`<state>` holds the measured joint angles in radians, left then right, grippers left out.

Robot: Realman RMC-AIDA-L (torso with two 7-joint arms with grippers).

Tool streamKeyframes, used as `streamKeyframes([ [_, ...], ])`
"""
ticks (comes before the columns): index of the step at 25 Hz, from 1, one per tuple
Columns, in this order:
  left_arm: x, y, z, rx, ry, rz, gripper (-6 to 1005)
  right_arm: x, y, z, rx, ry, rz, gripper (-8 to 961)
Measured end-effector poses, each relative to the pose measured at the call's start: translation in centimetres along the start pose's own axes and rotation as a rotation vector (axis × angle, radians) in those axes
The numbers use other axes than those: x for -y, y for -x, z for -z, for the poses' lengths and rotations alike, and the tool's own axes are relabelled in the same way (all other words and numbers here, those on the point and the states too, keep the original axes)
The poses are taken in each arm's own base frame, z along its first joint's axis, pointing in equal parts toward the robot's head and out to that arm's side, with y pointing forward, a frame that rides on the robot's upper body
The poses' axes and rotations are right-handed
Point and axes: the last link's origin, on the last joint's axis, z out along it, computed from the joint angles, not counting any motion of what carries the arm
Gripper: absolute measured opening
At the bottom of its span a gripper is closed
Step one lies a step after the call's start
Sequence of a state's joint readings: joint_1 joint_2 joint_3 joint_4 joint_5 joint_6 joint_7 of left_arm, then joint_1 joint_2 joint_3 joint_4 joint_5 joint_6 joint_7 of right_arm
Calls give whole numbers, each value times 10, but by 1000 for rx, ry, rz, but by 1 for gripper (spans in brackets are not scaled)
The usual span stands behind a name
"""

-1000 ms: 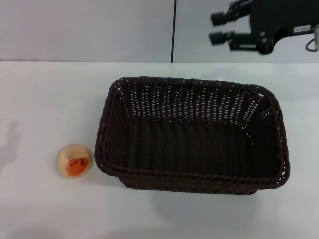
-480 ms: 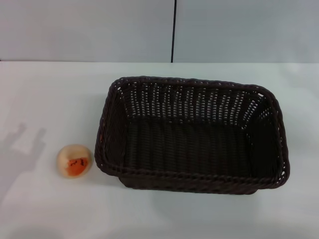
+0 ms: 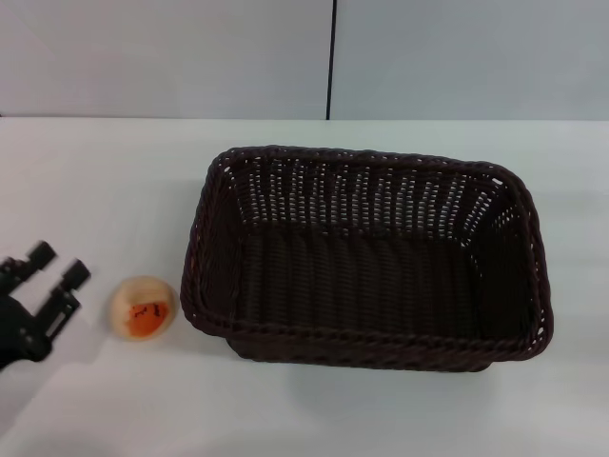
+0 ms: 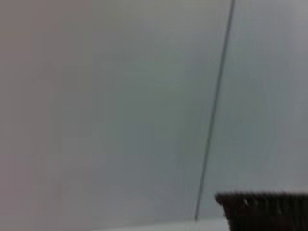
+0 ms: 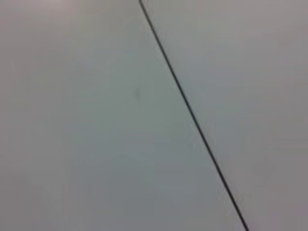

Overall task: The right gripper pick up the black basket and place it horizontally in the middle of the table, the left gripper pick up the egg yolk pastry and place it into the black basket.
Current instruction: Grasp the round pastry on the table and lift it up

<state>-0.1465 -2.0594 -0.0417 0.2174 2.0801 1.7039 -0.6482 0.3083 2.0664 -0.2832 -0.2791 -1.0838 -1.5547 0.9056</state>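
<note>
The black basket point(image 3: 366, 257) lies lengthwise across the middle of the white table point(image 3: 95, 181), empty. A corner of the basket also shows in the left wrist view point(image 4: 264, 209). The egg yolk pastry point(image 3: 143, 307) sits on the table just left of the basket. My left gripper point(image 3: 55, 267) is at the left edge, open and empty, a short way left of the pastry and apart from it. My right gripper is out of view.
A grey wall with a dark vertical seam point(image 3: 332, 57) stands behind the table's far edge. The wrist views show mostly this wall and seam point(image 5: 192, 115).
My right gripper has left the upper right of the head view. My left gripper has come in at the left edge, toward the pastry. Basket and pastry have not moved.
</note>
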Motion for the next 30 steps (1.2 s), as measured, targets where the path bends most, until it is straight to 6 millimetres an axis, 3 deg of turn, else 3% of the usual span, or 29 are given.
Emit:
streamKeyframes([
  [8, -7, 11, -1, 58, 27, -26, 519, 3, -2, 10, -2, -35, -21, 351],
  [12, -10, 18, -4, 91, 29, -10, 717, 3, -2, 10, -3, -39, -28, 351],
  [30, -19, 32, -18, 159, 59, -15, 738, 1, -9, 9, -17, -44, -72, 351],
])
